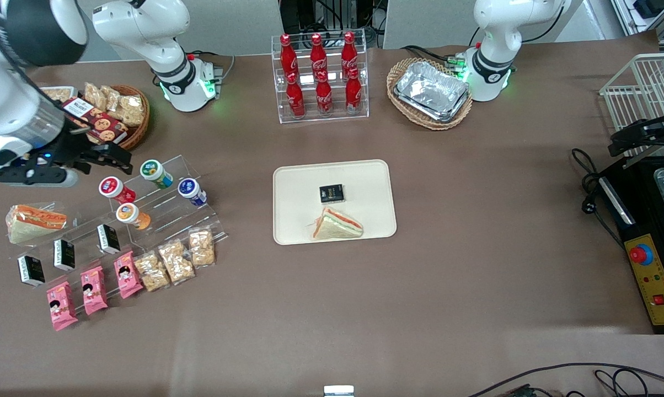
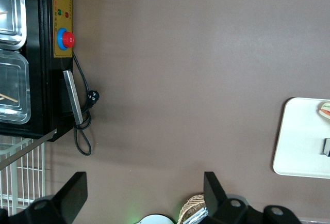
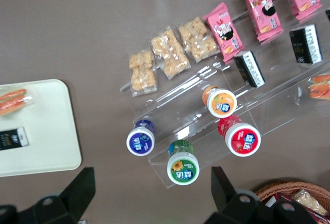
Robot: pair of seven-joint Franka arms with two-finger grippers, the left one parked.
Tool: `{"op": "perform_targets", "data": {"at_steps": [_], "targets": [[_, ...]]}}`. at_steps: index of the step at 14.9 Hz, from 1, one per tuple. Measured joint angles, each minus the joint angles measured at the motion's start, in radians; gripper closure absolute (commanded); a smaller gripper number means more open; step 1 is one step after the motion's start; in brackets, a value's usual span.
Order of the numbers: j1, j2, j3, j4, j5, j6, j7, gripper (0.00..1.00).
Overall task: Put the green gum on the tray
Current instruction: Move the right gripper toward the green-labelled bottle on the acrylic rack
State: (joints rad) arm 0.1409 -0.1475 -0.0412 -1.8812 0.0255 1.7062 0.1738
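The green gum (image 1: 155,172) is a small bottle with a green-rimmed white lid, lying on the top step of a clear acrylic stand (image 1: 161,207). The right wrist view shows the green gum's (image 3: 183,168) lid face with a sunflower print. My gripper (image 1: 114,158) hovers above the table just beside it, toward the working arm's end, open with nothing between the fingers (image 3: 82,185). The cream tray (image 1: 365,182) lies in the middle of the table and holds a black box (image 1: 331,193) and a wrapped sandwich (image 1: 337,226). An edge of the tray (image 3: 46,131) shows in the right wrist view.
On the stand with the green gum lie a blue-lidded bottle (image 1: 191,191), a red-lidded one (image 1: 114,189) and an orange-lidded one (image 1: 131,215), with black boxes, snack bags and pink packs lower down. A cookie basket (image 1: 123,113) sits close under the arm. A cola rack (image 1: 321,77) stands farther back.
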Motion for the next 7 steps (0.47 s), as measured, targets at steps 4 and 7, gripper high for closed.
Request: {"op": "perform_targets", "data": {"at_steps": [4, 7], "targets": [[0.015, -0.056, 0.004, -0.173, -0.057, 0.107, -0.001, 0.00], [0.015, -0.080, 0.004, -0.278, -0.064, 0.206, -0.006, 0.00]]}}
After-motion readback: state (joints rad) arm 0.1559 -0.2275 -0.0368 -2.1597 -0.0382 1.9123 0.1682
